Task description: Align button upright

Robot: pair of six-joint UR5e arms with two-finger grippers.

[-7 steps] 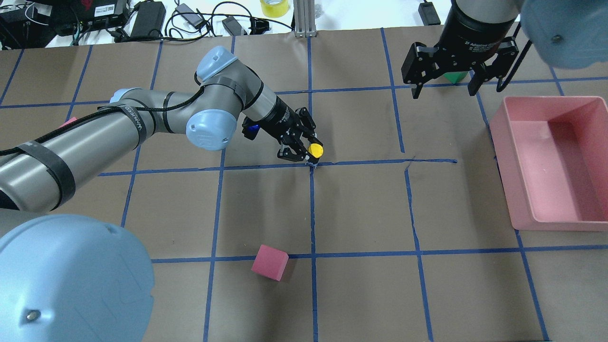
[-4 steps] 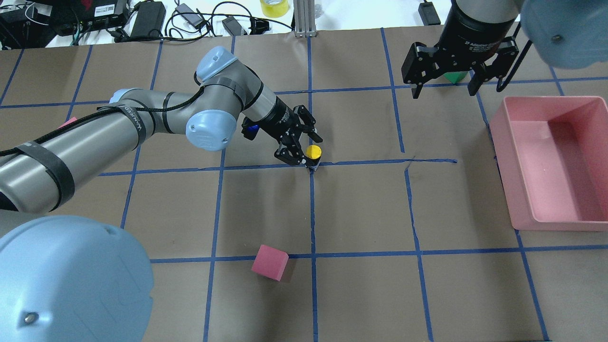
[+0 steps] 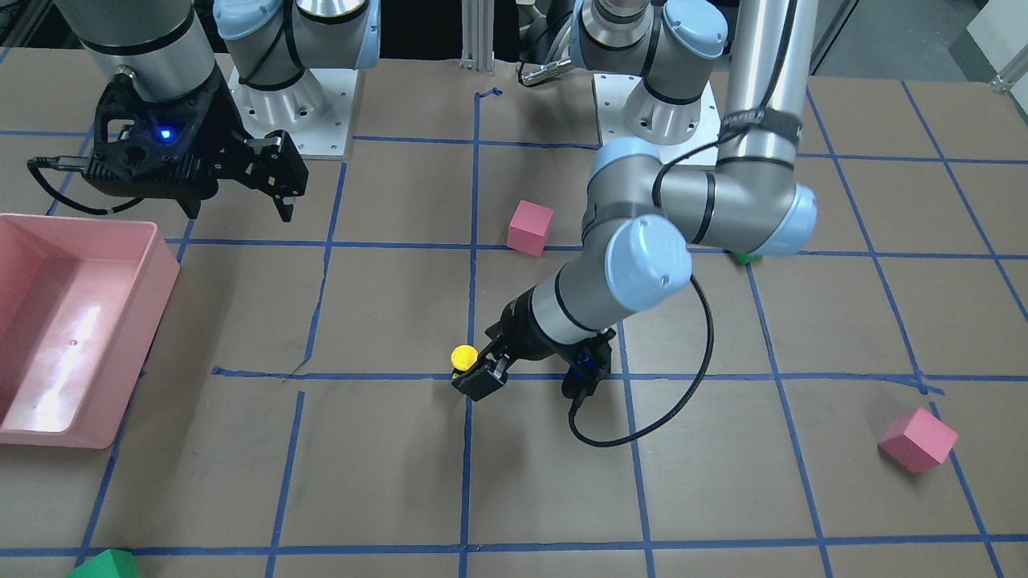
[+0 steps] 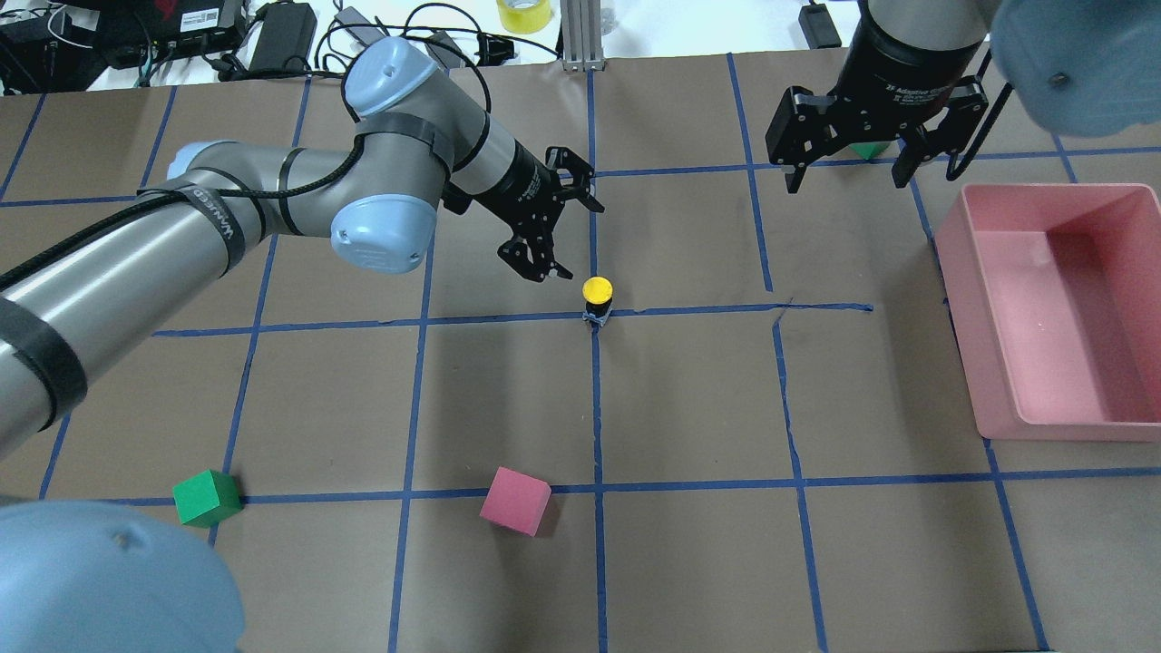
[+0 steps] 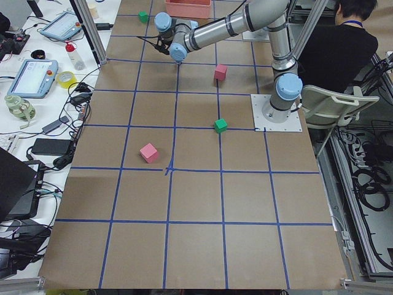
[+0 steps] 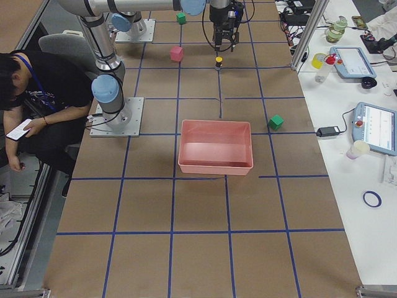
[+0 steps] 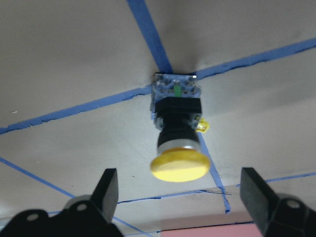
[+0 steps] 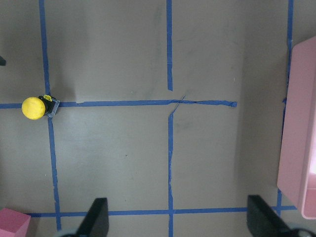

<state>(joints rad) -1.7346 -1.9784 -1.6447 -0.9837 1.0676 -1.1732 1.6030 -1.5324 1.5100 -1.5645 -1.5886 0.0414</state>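
1. Your tiny push-button with the round yellow cap, silver collar and black base stands cap-up on the blue tape crossing.
2. The left gripper hangs near that crossing, jaws spread and empty; the right gripper, well apart from it, is likewise spread.
3. The uprighting looks done to me.

First green cube: mostly hidden behind my right gripper, upper right overhead; also clipped by the lower edge, bottom left, front-facing. Second green cube: all but a corner behind my left arm. Pink cube: cut off at the lower left corner.
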